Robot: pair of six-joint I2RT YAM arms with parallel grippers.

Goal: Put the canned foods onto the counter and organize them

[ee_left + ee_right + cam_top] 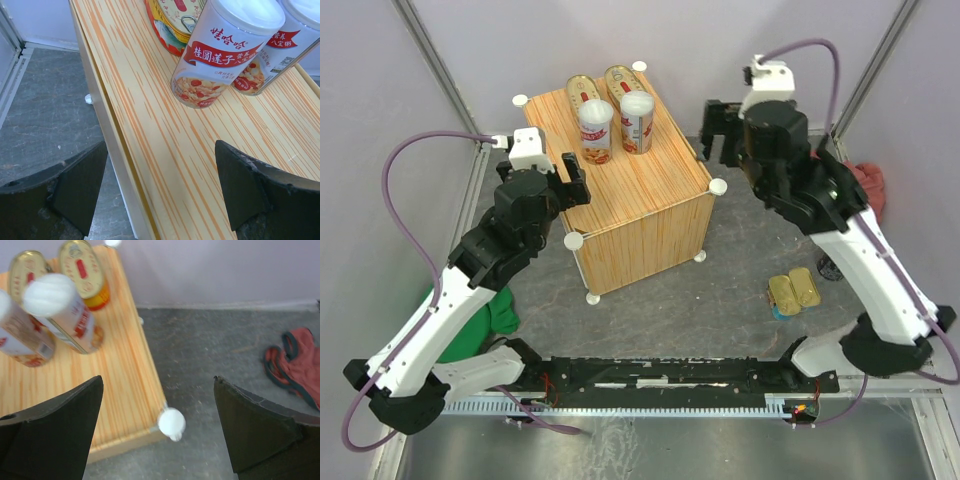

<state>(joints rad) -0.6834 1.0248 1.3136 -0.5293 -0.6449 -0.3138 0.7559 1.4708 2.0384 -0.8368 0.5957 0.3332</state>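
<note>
tall cans: at the back of the counter, leaving room
left claw: spread wide, empty
right claw: spread wide, empty
floor cans: waiting

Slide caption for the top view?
Four cans sit on the counter, two rectangular tins wait on the table, left gripper and right gripper open.

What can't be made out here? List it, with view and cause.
Top view: dark thing by the right arm, mostly hidden by it.
Top view: green cloth, largely under the left arm.
Left wrist: oval can, cut off by the top edge.
Right wrist: tall can, blurred.
</note>
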